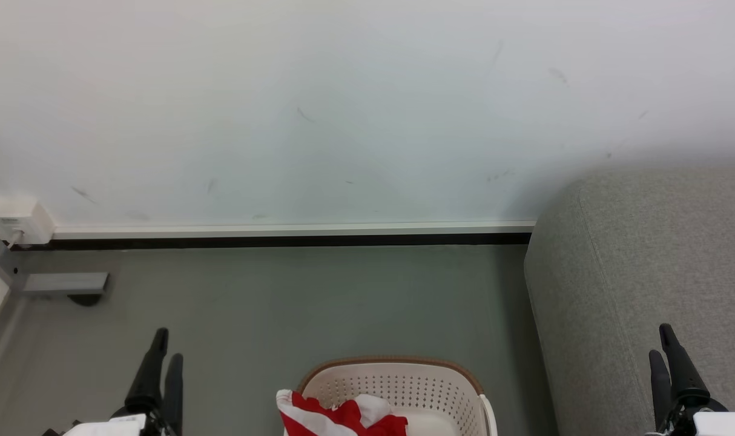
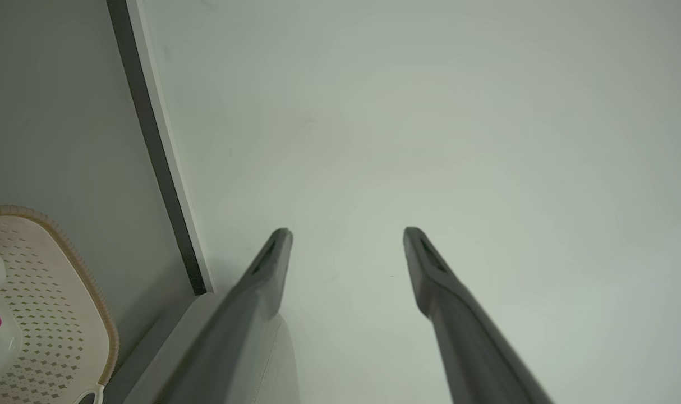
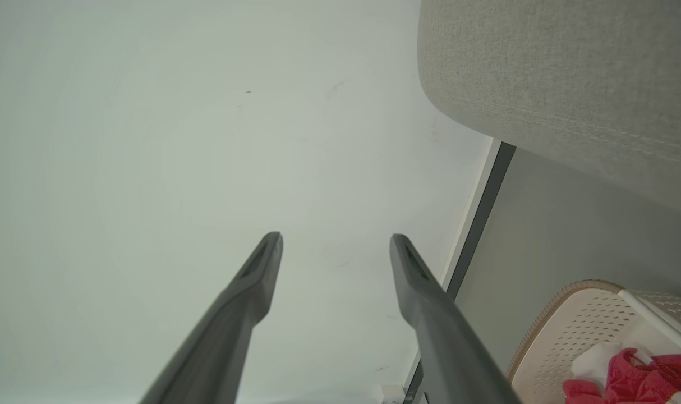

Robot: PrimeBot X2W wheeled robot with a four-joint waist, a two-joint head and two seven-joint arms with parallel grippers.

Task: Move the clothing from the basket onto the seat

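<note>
My left pincer (image 2: 347,233) and right pincer (image 3: 335,237) both stand apart and empty, raised either side of the basket (image 1: 404,387) and pointing at the wall (image 1: 343,121). The clothing (image 1: 343,416) lies bunched inside the basket, so I judge the first pick not yet begun. Next I must dip over its brown rim and pinch red fabric. The seat (image 1: 646,254) rises just right of the basket, its rounded edge close. The floor (image 1: 252,303) to the left gives room.
</note>
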